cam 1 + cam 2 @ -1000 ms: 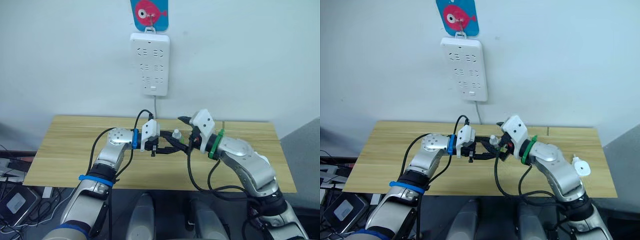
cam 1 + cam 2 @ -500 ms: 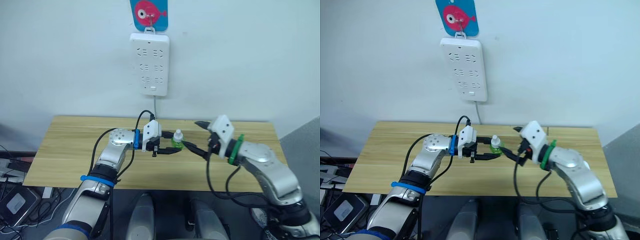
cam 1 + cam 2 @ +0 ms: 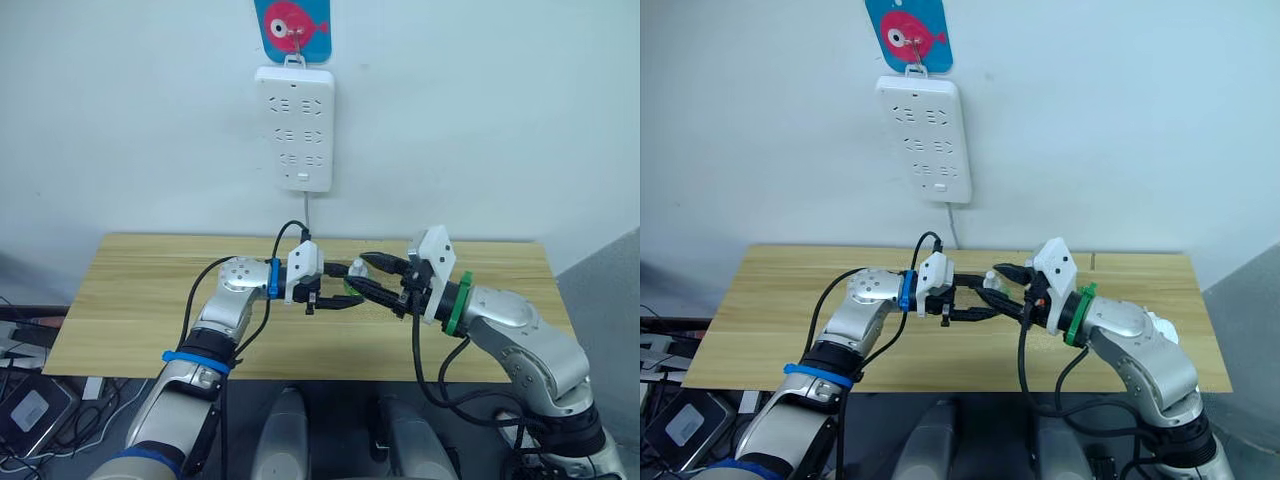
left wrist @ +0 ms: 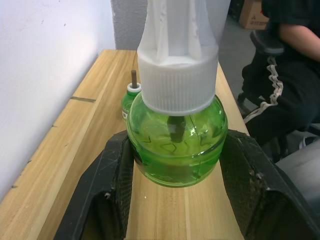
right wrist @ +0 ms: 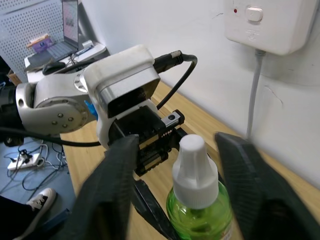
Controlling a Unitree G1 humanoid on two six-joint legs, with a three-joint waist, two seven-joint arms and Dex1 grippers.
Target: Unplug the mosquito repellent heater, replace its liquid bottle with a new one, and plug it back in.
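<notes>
While your left gripper [image 4: 175, 200] jaws clamp the new one [image 4: 176, 142] over the desk [image 3: 130, 290], your right gripper [image 5: 175, 170] jaws straddle its cap, partly open: uncapping step; close, twist.

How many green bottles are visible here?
2. The capped bottle is clamped in the left gripper above the table; the capless bottle stands on the table behind it. Others may be hidden.

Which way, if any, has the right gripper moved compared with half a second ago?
Yes. The right gripper has moved toward the robot's left, closing on the capped green bottle held by the left gripper; judged against the power strip, it now sits nearer beneath it.
</notes>
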